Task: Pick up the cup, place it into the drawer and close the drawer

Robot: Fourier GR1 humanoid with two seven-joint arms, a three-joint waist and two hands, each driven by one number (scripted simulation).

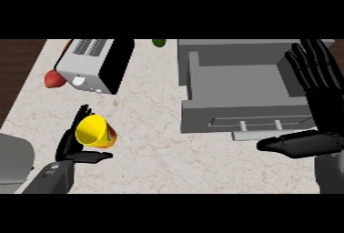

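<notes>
1. Down at the lower left, the left hand (73, 144) is open around the cup (96, 132): fingers are running up behind it and the thumb is sticking out underneath, so I'm reading that as getting ready to grasp the cup and not a grasp yet. The cup isn't lifted off the desk (154, 150) yet.
2. That cup is yellow and standing upright, with its mouth facing up. It's sitting well to the left of the drawer (242, 95), so it's not in there yet.
3. Over on the right, the right hand (316, 91) is hanging relaxed, fingers straight and pointing up along the drawer's right side, thumb lying across below the drawer front. It's gripping nothing. My guess is it's waiting there to push the drawer shut afterwards.
4. Moving outward, the drawer is standing pulled open and looking empty, with its handle (259, 124) facing the robot, which makes sense for dropping the cup in from above.
5. Further back, a toaster (94, 63) is sitting at the upper left with something red (53, 78) beside it, and a green thing (159, 43) is peeking in at the top edge.
</notes>
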